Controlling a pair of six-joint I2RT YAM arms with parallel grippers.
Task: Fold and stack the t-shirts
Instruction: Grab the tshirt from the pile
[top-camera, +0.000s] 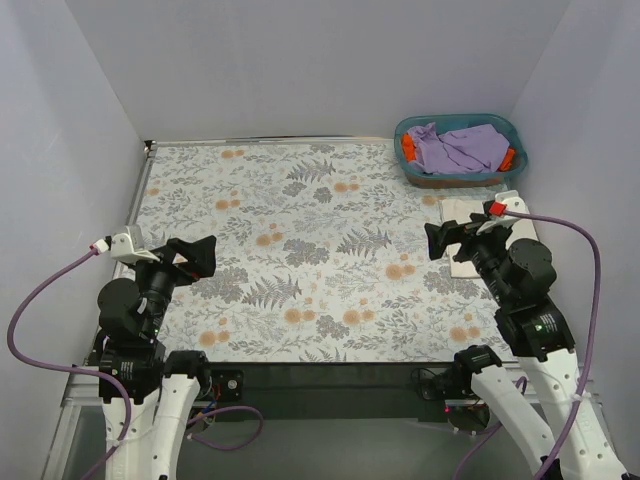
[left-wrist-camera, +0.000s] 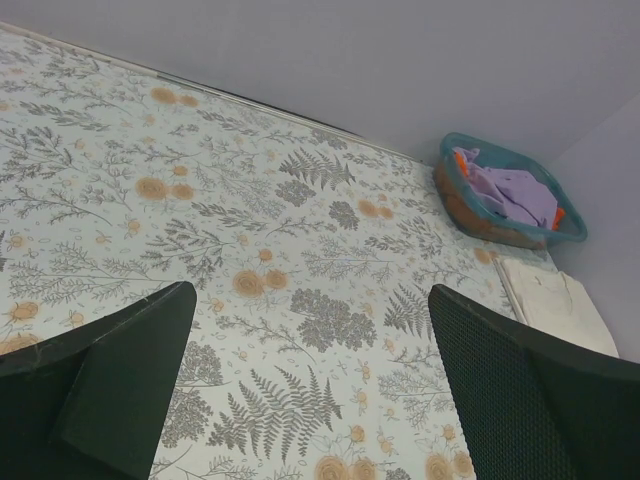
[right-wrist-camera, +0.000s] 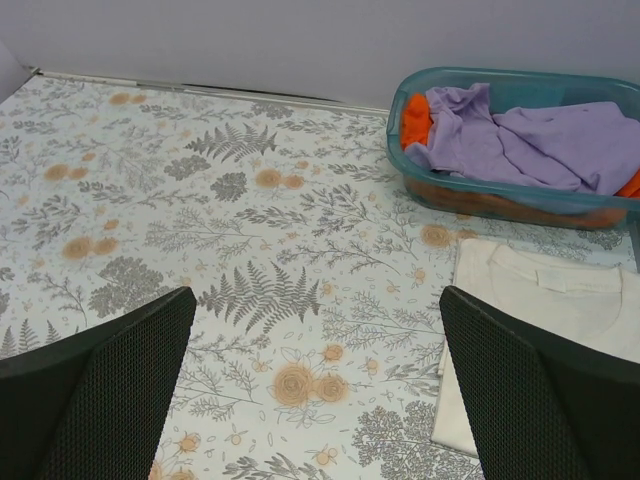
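The left gripper (top-camera: 196, 257) and right gripper (top-camera: 446, 240) hover wide apart and empty over the floral-patterned tablecloth (top-camera: 300, 225), while the crumpled lavender-purple cloth t-shirt (right-wrist-camera: 545, 145) lies on the bright orange t-shirt (right-wrist-camera: 415, 118) inside the teal plastic basket (right-wrist-camera: 470, 78), a folded cream-white t-shirt (right-wrist-camera: 540, 300) flat just before it.

The left arm (top-camera: 130, 312) and right arm (top-camera: 528, 295) are showing black joints, white links, purple cables (top-camera: 592, 255) and black mesh-textured jaws.
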